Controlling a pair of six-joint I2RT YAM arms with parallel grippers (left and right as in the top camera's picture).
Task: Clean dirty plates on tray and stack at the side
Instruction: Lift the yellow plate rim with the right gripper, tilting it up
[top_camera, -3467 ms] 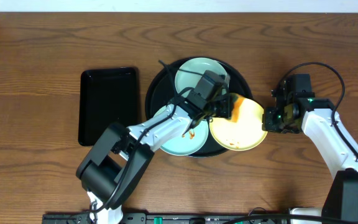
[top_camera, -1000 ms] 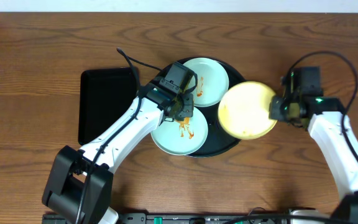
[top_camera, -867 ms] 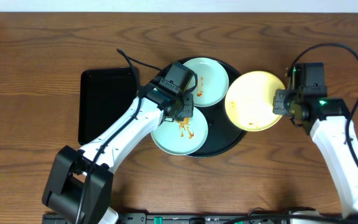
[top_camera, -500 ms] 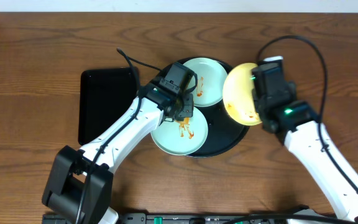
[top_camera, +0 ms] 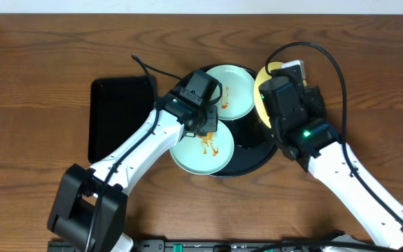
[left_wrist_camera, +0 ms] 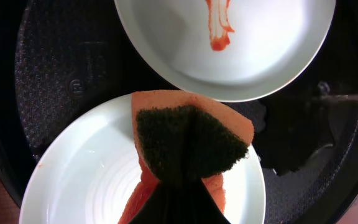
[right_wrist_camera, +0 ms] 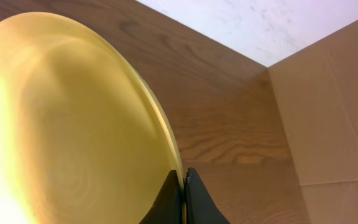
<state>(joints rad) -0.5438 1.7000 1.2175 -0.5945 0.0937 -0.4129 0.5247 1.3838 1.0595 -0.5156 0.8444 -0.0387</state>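
1. Overhead view.
   - The round black tray (top_camera: 249, 143) sits mid-desk, and a rectangular tray (top_camera: 121, 119) lies just beside its left rim.
   - Two plates lie flat on the round tray. The far mint plate (top_camera: 233, 87) is at the far rim and the near mint plate (top_camera: 198, 150) overhangs the near-left rim. Both carry orange sauce.
   - The yellow plate (top_camera: 259, 87) stands on edge over the tray's right rim, carried by the right gripper (top_camera: 277, 105), whose fingertips are hidden under its wrist in this view.
   - The left gripper (top_camera: 207, 120) hangs where the two mint plates meet.

2. Left wrist view.
   - The left gripper (left_wrist_camera: 179, 186) is clamped on a sponge (left_wrist_camera: 188, 146), orange with a dark scouring face.
   - The sponge is pinched at its rear, which leaves the pad free for wiping.
   - It is above the near mint plate (left_wrist_camera: 86, 180); we cannot tell whether it touches.
   - The far mint plate (left_wrist_camera: 272, 56) shows a sauce smear (left_wrist_camera: 219, 28).
   - We judge the sponge is parked here, ready for the next dirty plate.

3. Right wrist view.
   - The right gripper (right_wrist_camera: 183, 193) is nipped tight on the thin rim of the yellow plate (right_wrist_camera: 67, 124), the only purchase a flat plate offers, so the plate hangs tilted.
   - The face shown has no evident smear.
   - The desk (right_wrist_camera: 222, 130) is behind it.
   - We judge this plate is cleaned and bound for the stacking spot beside the tray.
   - A rim-only pinch could let it pivot or slip.
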